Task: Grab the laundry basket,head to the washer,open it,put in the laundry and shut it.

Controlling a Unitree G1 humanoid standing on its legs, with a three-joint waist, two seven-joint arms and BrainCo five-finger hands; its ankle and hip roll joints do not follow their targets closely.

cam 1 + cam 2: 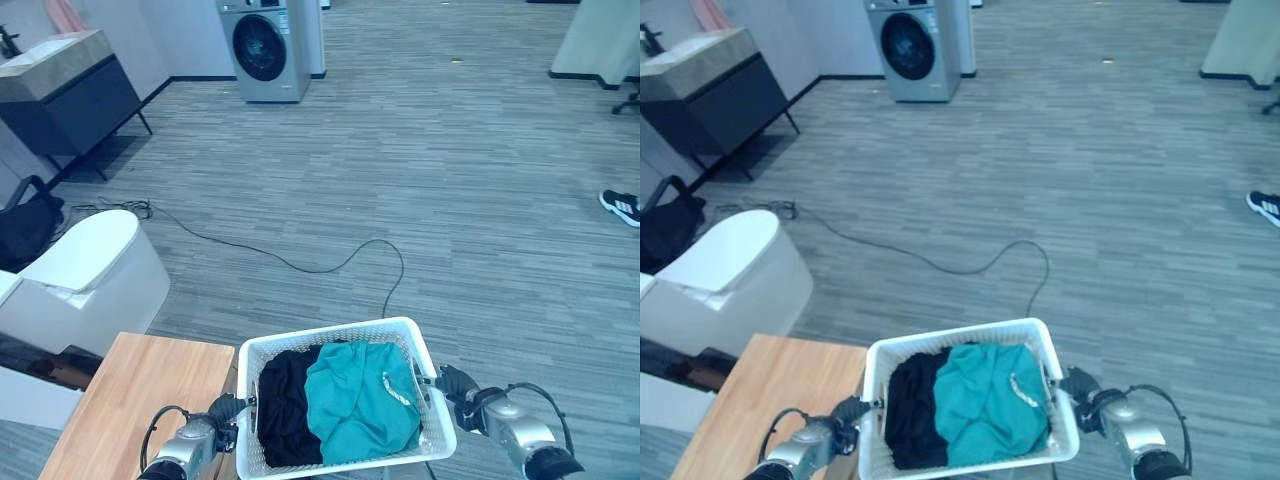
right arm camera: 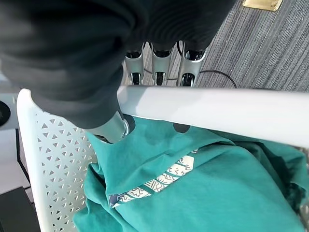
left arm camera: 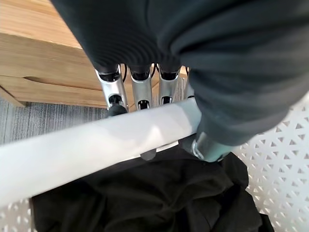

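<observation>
I hold a white perforated laundry basket (image 1: 330, 332) between both hands, low in front of me. Inside lie a black garment (image 1: 285, 400) on the left and a teal garment (image 1: 360, 400) on the right. My left hand (image 1: 228, 408) grips the left rim; its fingers (image 3: 140, 89) curl round the rim bar (image 3: 96, 145). My right hand (image 1: 455, 385) grips the right rim, fingers (image 2: 159, 67) and thumb (image 2: 113, 128) wrapped about the bar (image 2: 217, 113). The grey washer (image 1: 262, 45) stands far off at the top, its round door shut.
A wooden table (image 1: 130, 400) sits just left of the basket. Beyond it are a white rounded unit (image 1: 90, 270), a black bag (image 1: 25, 225) and a dark cabinet (image 1: 70, 90). A person's shoe (image 1: 622, 206) shows at the right edge. Open grey floor stretches toward the washer.
</observation>
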